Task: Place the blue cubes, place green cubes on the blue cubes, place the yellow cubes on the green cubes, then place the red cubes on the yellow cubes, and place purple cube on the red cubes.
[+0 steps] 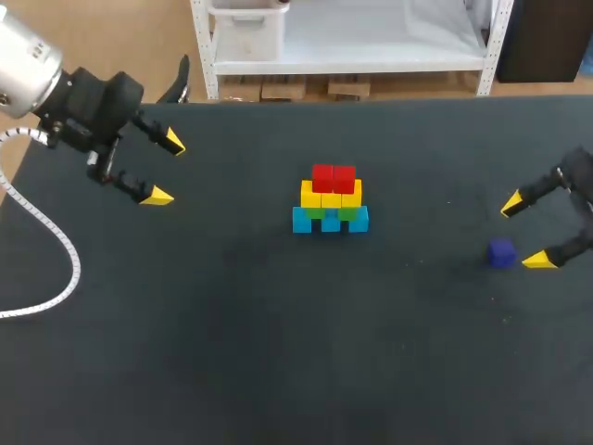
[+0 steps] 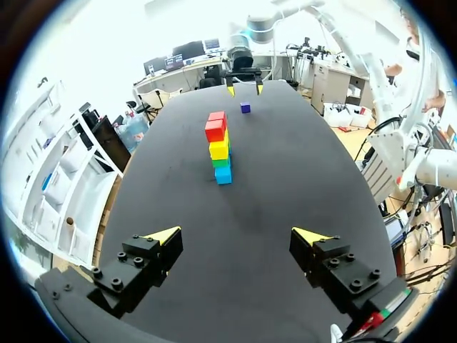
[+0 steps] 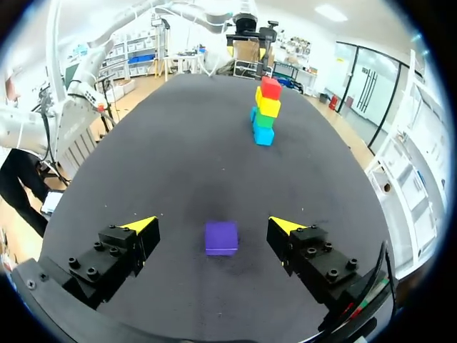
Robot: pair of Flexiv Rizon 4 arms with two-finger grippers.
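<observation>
The purple cube [image 1: 501, 252] sits on the surface at 4 o'clock from the red-topped stack [image 1: 331, 199], just at 8 o'clock of the nearer right end effector [image 1: 526, 233], in line with its wide-open, empty fingers; the left end effector [image 1: 165, 169], likewise open and empty, stands well apart.

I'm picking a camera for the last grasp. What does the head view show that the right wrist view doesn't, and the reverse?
Only the head view: the stack at full width, three blue cubes at the base and two red cubes on top. Only the right wrist view: the purple cube between the open fingers of the right tool, touching neither. Both: stack, purple cube, right tool.
</observation>
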